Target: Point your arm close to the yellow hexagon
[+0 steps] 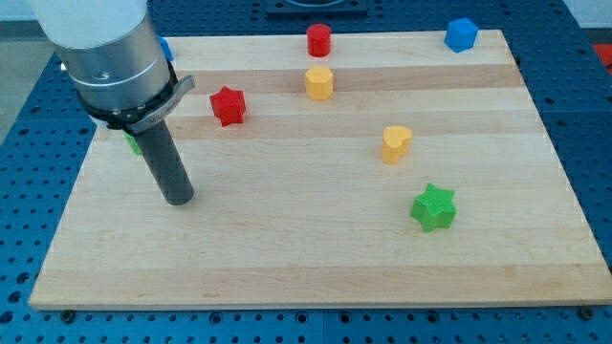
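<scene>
The board (316, 258) is pale wood with lengthwise grain stripes, set on a blue table (593, 115) dotted with holes. On it: a red cylinder (318, 40), a red star (228, 105), a yellow hexagon (319, 83), a yellow heart (396, 143), a green star (433, 207), a blue cube (461, 34). My tip (179, 199) is dark grey, under a silver arm (105, 48).

Wooden board (316, 258) carries red star (228, 105), yellow hexagon (318, 83), green star (433, 207).

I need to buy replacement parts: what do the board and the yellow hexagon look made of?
The board looks like light wood, matte, with visible grain and plank stripes. The yellow hexagon looks like solid plastic, evenly coloured with a slight sheen, though painted wood can't be excluded.
</scene>
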Controlling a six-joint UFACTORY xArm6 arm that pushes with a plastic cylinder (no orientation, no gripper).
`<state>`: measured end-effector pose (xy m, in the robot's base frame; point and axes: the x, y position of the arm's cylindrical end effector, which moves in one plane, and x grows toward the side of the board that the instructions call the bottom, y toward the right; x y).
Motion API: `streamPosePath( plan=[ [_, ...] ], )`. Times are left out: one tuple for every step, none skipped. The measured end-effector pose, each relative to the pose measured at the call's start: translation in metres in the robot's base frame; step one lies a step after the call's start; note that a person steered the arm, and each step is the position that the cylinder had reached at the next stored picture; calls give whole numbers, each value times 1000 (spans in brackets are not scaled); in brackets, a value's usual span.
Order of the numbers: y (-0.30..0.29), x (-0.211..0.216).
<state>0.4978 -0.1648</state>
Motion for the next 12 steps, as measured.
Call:
streamPosePath(
  plan=[
    [46,0],
    [61,0],
    [61,0],
    [63,-13],
    [93,-49],
    [121,-85],
    [123,-107],
    [123,-130],
    [123,-151],
    [116,-173],
    [111,-185],
    [127,-197]
  ],
)
